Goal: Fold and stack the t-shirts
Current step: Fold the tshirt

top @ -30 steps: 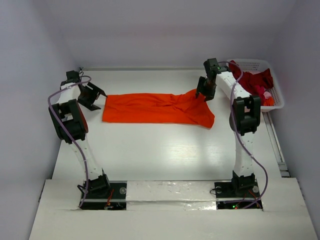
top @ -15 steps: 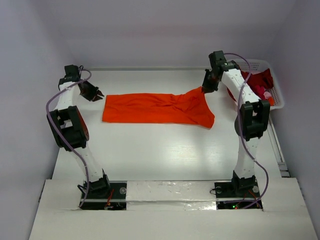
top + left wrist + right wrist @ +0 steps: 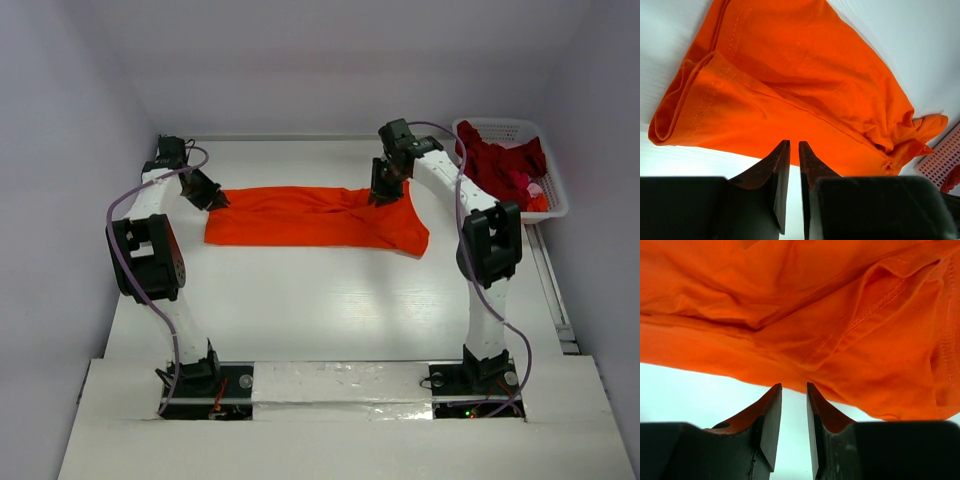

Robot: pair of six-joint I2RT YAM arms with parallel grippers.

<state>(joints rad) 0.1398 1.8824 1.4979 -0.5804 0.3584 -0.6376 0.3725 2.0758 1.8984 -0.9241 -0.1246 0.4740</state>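
Step in hand: the fold on the orange t-shirt (image 3: 300, 215), stacking not started. It lies across the far half of the bench (image 3: 330, 300) as a long flat band, left end squared off, a twist of creases right of centre, right end flaring into a loose rounded lobe. My left hand (image 3: 794, 142) is at the left end, clenched to a thin slit with the tips hovering above the cloth; no cloth is caught between them. My right hand (image 3: 794, 385) is at the far edge near the twist, fingers parted with bare bench showing in the gap, tips hovering above the cloth, grasping nothing I can see. Cloth is thin matte knit, limp, double-stitched hems, left edge doubled over into a soft roll. The dark red t-shirts (image 3: 495, 160) sit heaped in the white latticed basket (image 3: 505, 128) at far right, untouched. My read on next: both hands need a firm pinch on matching edges, then lift and carry over together; an uneven pinch will drag the twist wider.
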